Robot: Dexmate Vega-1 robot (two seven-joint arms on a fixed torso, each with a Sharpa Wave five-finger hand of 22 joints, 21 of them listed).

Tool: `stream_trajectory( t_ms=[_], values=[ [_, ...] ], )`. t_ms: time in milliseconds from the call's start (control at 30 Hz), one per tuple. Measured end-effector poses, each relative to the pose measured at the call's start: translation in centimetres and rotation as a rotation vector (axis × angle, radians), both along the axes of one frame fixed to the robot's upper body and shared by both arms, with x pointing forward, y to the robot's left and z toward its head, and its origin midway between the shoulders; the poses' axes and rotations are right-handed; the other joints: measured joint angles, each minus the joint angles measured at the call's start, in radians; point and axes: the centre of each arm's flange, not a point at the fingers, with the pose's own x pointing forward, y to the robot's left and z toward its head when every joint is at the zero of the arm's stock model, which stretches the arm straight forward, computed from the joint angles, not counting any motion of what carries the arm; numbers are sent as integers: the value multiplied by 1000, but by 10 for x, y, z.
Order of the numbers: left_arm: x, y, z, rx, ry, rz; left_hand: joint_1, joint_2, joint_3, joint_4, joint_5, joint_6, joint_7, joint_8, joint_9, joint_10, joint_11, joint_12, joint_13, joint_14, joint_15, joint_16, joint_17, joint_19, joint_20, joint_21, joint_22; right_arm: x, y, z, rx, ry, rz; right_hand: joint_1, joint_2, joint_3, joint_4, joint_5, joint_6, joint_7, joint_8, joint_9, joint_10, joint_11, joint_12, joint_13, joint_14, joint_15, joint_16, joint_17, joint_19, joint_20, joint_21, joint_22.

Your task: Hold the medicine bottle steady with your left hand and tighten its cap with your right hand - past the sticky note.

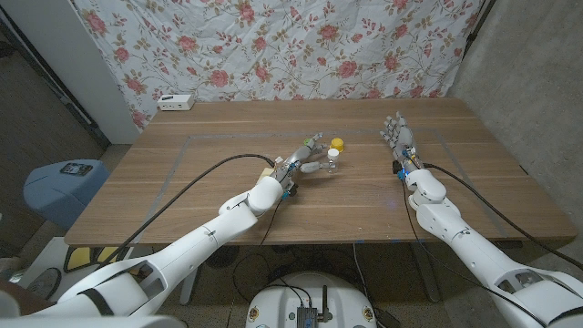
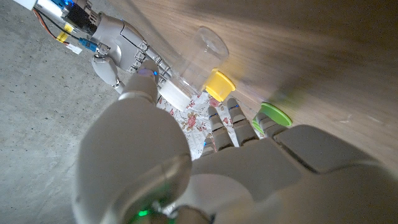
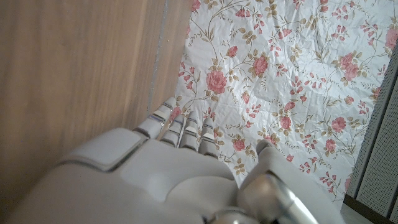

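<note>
left hand [image 1: 305, 158] at frame centre, fingers open near clear medicine bottle [image 1: 332, 156] beside yellow cap [image 1: 337, 143]; right hand [image 1: 398, 137] centre-right, fingers spread, empty.

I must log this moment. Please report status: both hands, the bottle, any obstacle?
Left hand at the clear bottle, grip not confirmed. Right hand open, well clear. Yellow cap beside the bottle. Nothing between them.
</note>
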Motion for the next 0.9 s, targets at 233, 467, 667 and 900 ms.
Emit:
stream_trajectory(
  t_ms=[233, 467, 667, 900],
  values=[
    [1, -4, -1, 0, 1, -4, 16, 8, 0, 0, -8, 0, 0, 0, 0, 11, 4, 0, 0, 20, -2, 5, 0, 1, -1, 0, 2, 0, -1, 0, -1, -1, 3, -1, -1, 0, 0, 0, 0, 0, 0, 0, 0, 0, 0, 0, 0, 0, 0, 0, 0, 0, 0, 0],
    [3, -7, -1, 1, 0, -7, 21, 13, 0, 0, -11, 0, 0, 5, 0, 30, 2, 0, 0, 40, -3, 5, 0, 14, -7, 0, 2, 0, -2, 1, -1, -4, 3, -1, -1, 0, 0, 0, 0, 0, 0, 0, 0, 0, 0, 0, 0, 0, 0, 0, 0, 0, 0, 0],
    [3, -9, -2, 5, -1, -6, 33, 17, -3, 3, -19, 3, 3, 8, 0, 49, -5, 0, 0, 57, -3, 5, 0, 36, -14, 0, 0, 0, -2, 2, -2, -8, 4, -1, -1, 0, 0, 4, 0, 0, 0, 0, 0, 0, 0, 0, 0, 0, 0, 0, 0, 0, 0, 0],
    [4, -10, -3, 13, -7, -1, 55, 21, -7, -1, -27, 20, 9, 8, 0, 61, -4, 0, 0, 68, -4, 5, 0, 47, -25, 0, -1, 0, -3, 2, 1, -11, 2, -1, -1, 0, 0, 4, 0, 0, 0, 0, 0, 0, 0, 0, 0, 0, 0, 0, 0, 0, 0, 0]
  ],
)
